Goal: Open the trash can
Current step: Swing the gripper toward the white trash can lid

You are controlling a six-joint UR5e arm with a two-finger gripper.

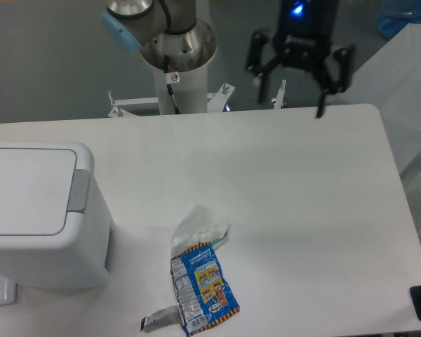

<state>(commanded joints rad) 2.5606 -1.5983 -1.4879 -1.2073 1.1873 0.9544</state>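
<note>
- Trash can (38,214): white, lid flat and closed, grey tab on its right edge; at table (302,196) left edge
- Gripper (290,90): above table's far edge, fingers (321,95) spread apart, grasping nothing
- Wrapper (200,284): blue, near front edge

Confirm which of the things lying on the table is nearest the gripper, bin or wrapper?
The wrapper, blue, near the front edge. The white bin sits farther off at the left edge from the gripper.
</note>
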